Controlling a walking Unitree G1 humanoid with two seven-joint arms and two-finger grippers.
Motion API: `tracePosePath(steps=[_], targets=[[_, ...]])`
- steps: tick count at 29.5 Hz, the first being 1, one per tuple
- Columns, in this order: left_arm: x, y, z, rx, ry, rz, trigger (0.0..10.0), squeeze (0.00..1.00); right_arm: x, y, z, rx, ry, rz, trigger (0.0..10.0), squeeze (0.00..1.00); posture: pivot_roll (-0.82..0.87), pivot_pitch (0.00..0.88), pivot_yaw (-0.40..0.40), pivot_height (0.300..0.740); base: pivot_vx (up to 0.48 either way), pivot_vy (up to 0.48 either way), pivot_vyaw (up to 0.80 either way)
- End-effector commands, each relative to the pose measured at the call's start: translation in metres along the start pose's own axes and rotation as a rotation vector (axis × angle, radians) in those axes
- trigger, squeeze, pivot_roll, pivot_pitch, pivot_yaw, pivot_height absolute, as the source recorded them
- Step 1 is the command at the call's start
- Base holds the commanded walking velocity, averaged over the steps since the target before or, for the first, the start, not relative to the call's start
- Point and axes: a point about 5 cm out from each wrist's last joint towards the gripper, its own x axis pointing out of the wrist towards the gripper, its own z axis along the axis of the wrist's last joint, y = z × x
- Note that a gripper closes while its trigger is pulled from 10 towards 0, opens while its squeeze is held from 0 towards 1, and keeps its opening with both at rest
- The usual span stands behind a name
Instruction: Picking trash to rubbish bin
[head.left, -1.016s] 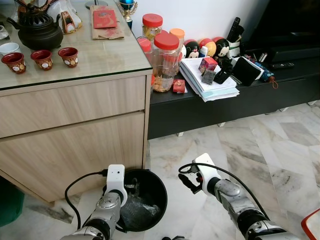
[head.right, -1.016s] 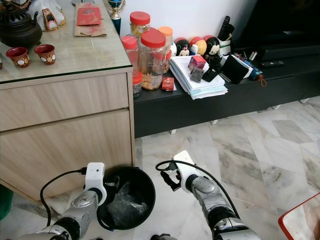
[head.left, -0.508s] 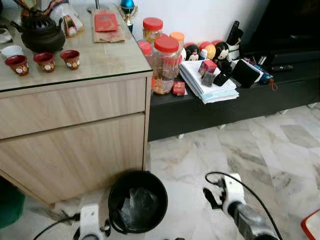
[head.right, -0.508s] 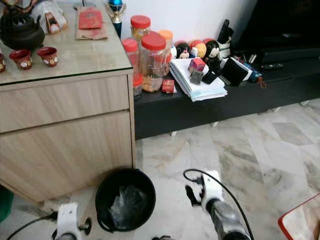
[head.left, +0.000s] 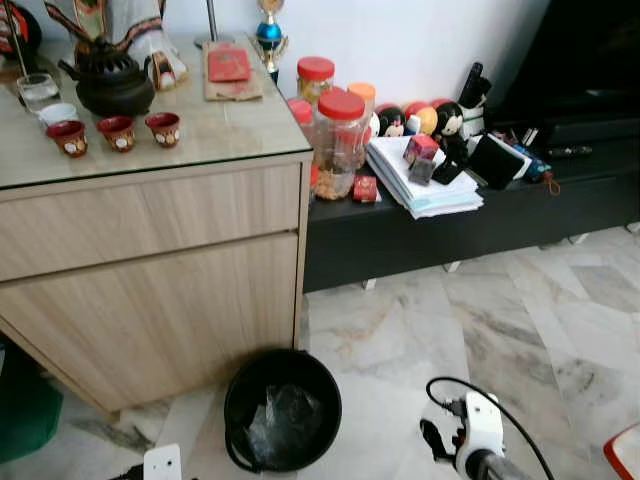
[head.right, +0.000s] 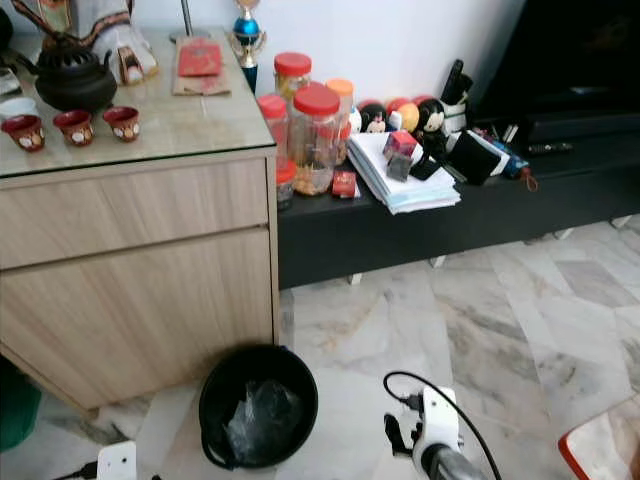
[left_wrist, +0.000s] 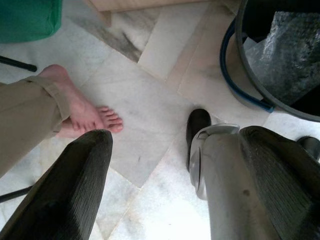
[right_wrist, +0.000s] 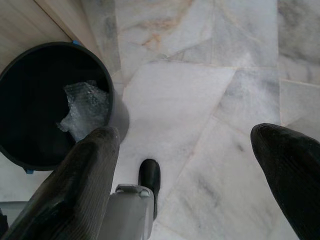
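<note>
Both arms dropped low; right pincer (right_wrist: 185, 165) wide, empty, beside bin (head.left: 282, 408) holding crumpled plastic (head.left: 283, 420).

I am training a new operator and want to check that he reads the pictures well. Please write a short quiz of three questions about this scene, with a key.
1. True or false: the black rubbish bin stands on the marble floor in front of the wooden cabinet.
2. What lies inside the bin? A) crumpled clear plastic B) a red cup C) a stack of papers
3. Fill in: in the left wrist view, beside the open left gripper, a person's bare ____ rests on the floor.

Key: 1 true; 2 A; 3 foot.
</note>
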Motion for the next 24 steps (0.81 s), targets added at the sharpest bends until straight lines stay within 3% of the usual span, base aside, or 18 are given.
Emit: tracePosePath(steps=[1,5,24], targets=[[-0.0016,-0.0088,-0.0029,0.010,0.022,-0.017,10.0,0.00,-0.0010,-0.0055,0.0010,0.023,-0.004,-0.029,10.0,0.00,-0.03,0.040,-0.102,0.740,0.000,0.000,0.00],[-0.0015,-0.0139,-0.0007,0.030,0.021,-0.045,10.0,0.00,-0.0015,-0.0068,0.0002,0.024,-0.003,-0.034,10.0,0.00,-0.02,0.037,-0.110,0.740,0.000,0.000,0.00],[-0.0035,-0.0161,-0.0067,0.038,0.043,-0.046,10.0,0.00,-0.0011,-0.0079,0.0032,0.020,-0.014,-0.055,10.0,0.00,-0.01,0.008,-0.119,0.740,-0.276,0.000,0.00]])
